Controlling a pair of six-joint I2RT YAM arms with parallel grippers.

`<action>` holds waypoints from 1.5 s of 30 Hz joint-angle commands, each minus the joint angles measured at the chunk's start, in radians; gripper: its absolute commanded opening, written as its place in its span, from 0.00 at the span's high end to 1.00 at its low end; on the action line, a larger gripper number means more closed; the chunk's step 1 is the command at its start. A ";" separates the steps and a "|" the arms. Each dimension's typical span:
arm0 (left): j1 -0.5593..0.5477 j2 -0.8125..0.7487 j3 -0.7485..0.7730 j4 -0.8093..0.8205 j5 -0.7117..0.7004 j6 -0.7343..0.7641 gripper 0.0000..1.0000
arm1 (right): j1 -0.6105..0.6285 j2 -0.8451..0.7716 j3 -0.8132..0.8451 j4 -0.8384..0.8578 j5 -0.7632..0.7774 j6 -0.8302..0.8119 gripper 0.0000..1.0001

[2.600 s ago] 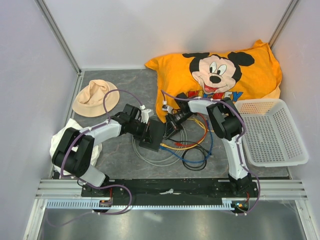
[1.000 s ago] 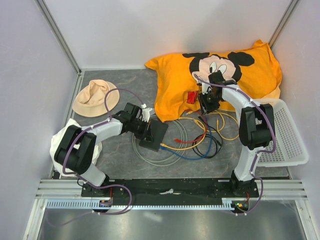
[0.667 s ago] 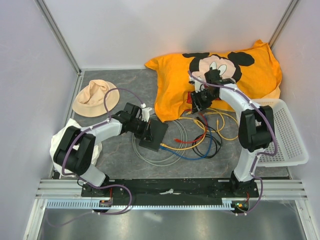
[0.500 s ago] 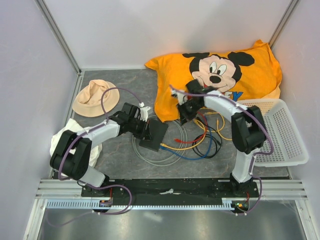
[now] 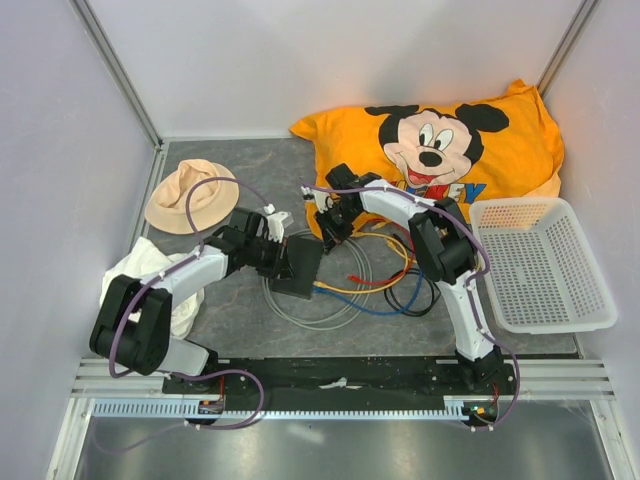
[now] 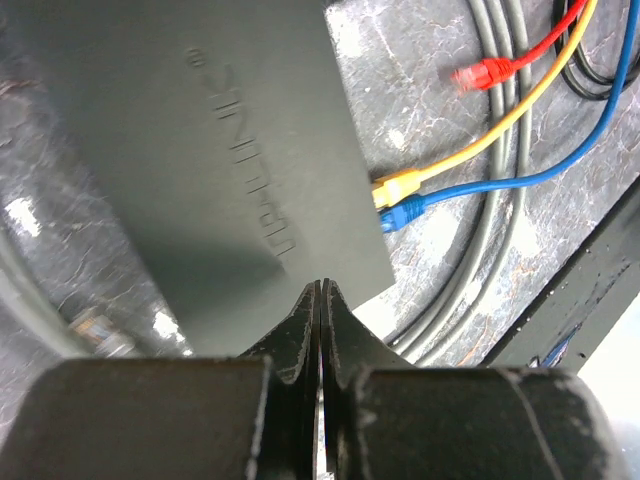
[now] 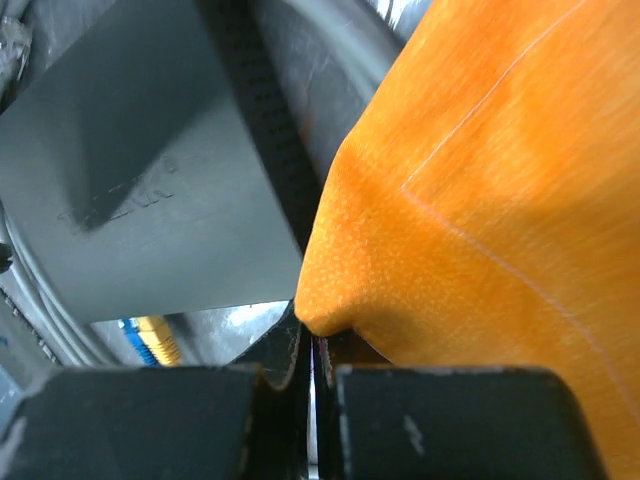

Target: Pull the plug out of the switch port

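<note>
R end effector (image 7: pixel 312 350) at pillow (image 7: pixel 480 200) corner, beside switch (image 7: pixel 150 190) edge

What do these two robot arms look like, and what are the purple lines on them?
The left arm and the right arm are smooth white sections linked by chunky black joints. A thin purple cable loops loosely along each. The left tool and the right tool are matte black, each with two tapering fingers. I see no markings on them.
</note>
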 commanded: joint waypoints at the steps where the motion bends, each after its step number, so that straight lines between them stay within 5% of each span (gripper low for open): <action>1: 0.035 -0.022 -0.017 0.021 -0.006 -0.026 0.98 | 0.004 0.031 0.062 0.011 -0.003 -0.028 0.99; 4: 0.049 -0.005 -0.010 0.022 0.003 -0.026 0.99 | -0.003 -0.023 0.010 -0.023 -0.067 -0.068 0.90; 5: 0.050 -0.003 -0.012 0.030 0.008 -0.025 0.99 | -0.015 -0.044 -0.040 -0.022 -0.089 -0.074 0.77; 8: 0.050 0.017 -0.012 0.037 0.014 -0.029 0.98 | -0.043 -0.120 -0.129 -0.020 -0.206 -0.091 0.56; 11: 0.049 0.060 0.008 0.028 0.008 -0.032 0.98 | -0.052 -0.137 -0.163 -0.048 -0.363 -0.112 0.48; 13: 0.055 0.097 0.020 0.005 -0.081 -0.072 0.98 | -0.054 -0.112 -0.163 -0.093 -0.429 -0.149 0.48; 21: 0.076 0.117 0.016 0.004 -0.073 -0.095 0.98 | -0.040 0.012 -0.073 -0.210 -0.534 -0.224 0.43; 45: 0.110 0.038 -0.066 0.024 -0.041 -0.109 0.98 | 0.044 0.089 -0.035 -0.083 -0.444 -0.082 0.51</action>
